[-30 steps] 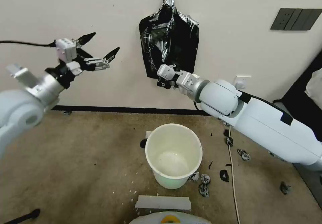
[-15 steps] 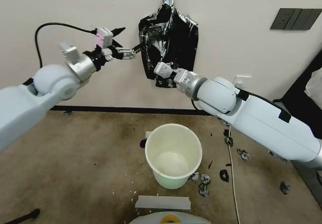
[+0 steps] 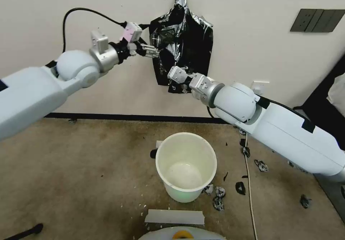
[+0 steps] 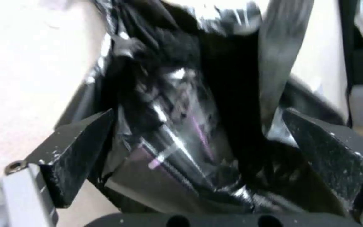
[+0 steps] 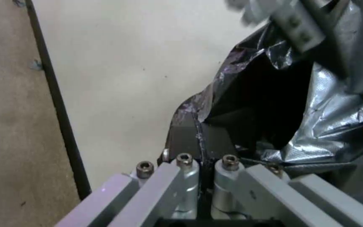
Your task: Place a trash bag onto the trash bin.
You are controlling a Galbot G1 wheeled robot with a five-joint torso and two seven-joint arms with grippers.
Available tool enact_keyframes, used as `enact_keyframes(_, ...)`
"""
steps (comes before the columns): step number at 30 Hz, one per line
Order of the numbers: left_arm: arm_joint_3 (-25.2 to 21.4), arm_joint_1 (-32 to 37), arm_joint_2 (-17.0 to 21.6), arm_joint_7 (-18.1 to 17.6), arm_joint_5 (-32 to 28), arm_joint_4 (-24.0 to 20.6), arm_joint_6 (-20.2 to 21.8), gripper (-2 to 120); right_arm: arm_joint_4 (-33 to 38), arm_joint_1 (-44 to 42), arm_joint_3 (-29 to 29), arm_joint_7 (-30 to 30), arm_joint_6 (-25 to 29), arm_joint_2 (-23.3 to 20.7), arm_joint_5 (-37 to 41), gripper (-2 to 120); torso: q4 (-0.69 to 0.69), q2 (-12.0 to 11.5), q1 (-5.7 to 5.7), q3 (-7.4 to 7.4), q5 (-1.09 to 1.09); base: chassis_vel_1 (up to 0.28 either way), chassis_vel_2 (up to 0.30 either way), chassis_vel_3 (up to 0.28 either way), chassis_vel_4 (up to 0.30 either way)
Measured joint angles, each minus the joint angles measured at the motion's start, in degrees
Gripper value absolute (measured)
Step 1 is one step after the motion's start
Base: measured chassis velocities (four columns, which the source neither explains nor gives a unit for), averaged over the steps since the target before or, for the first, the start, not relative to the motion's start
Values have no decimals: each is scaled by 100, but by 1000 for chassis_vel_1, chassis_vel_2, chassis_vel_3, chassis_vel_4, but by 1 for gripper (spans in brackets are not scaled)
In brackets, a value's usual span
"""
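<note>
A bundle of glossy black bags [image 3: 181,42] hangs from a taped top on the wall. The trash bag [image 5: 269,104] is its front layer, crinkly with silvery glints. My right gripper [image 3: 176,85] is at the bundle's lower left corner, shut on that layer's bottom edge [image 5: 198,138]. My left gripper [image 3: 157,52] is at the bundle's upper left side. In the left wrist view it [image 4: 202,138] stands open, with black plastic [image 4: 181,126] bulging between its fingers. The cream-white trash bin [image 3: 212,153] stands upright on the floor below, with nothing in it.
Small black plastic scraps [image 3: 219,197] and a white cable [image 3: 249,189] lie right of the bin. A white strip [image 3: 175,216] lies in front of it, near my base [image 3: 181,234]. A dark switch panel [image 3: 316,20] is on the wall at upper right.
My left arm has swung right from far left until its open gripper reaches the bundle's upper left side. The right gripper has barely moved at the lower corner.
</note>
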Motion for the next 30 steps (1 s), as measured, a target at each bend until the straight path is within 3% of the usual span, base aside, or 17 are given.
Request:
enact_keyframes(4,349,-453,-64,139,-22,167,53,100,6,-59,71,-1,6,-10,1,0,0,0,0,0,0,0,0,0,0)
enact_keyframes(18,407,-629,346,962,-207,11,142,100,-28,-112,126,-8,19,-51,2,0,2,0,0,0,-1,0,0,0,0)
enact_keyframes(26,427,-587,142,896,141,263,328,100,18,-162,144,-11,25,-95,2,0,2,1,0,0,-2,0,0,0,0)
enact_keyframes(28,452,-573,-49,545,193,344,397,100,44,-187,181,-24,36,-151,4,0,1,1,0,0,0,0,0,0,0)
enact_keyframes(30,462,-564,-115,458,193,370,408,100,48,-192,192,-29,43,-167,5,0,0,1,0,0,0,0,0,0,0)
